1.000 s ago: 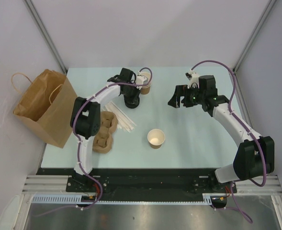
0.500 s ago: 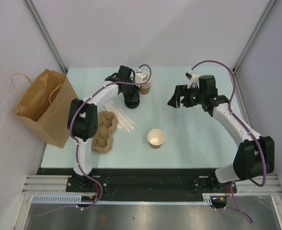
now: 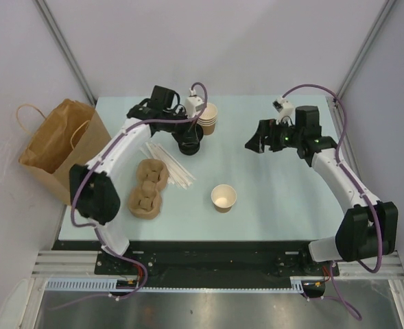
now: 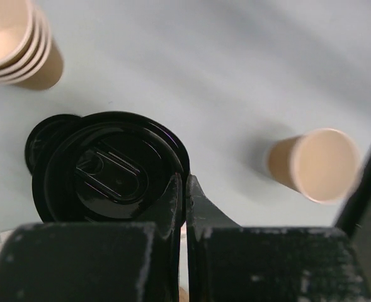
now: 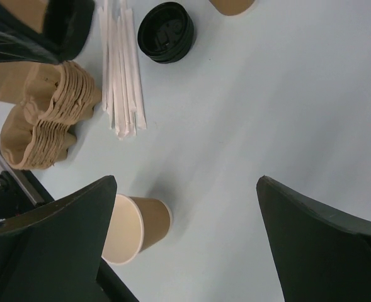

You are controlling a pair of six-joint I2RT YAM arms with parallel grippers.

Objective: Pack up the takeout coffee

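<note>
Since a second earlier the left arm [image 3: 118, 147] had swung its elbow out toward frame left. The left hand [image 4: 185, 186] was pinched shut on the rim of a black lid [image 4: 109, 170] at upper centre, the lid flat with its top face up. The lidless cup [image 3: 223, 197] stood upright at lower centre of the bench [image 3: 284, 199], mouth up, long axis vertical. The right hand [image 5: 186, 189] gaped wide and empty.

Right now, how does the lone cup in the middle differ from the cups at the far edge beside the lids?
The lone cup is single; the stacked cups are several nested together. The lone cup sits centrally, toward the near edge; the stacked cups sit toward the far edge. The lone cup has bare table around it; the stacked cups stand close beside the black lids. Both are tan paper, upright, lidless.
</note>
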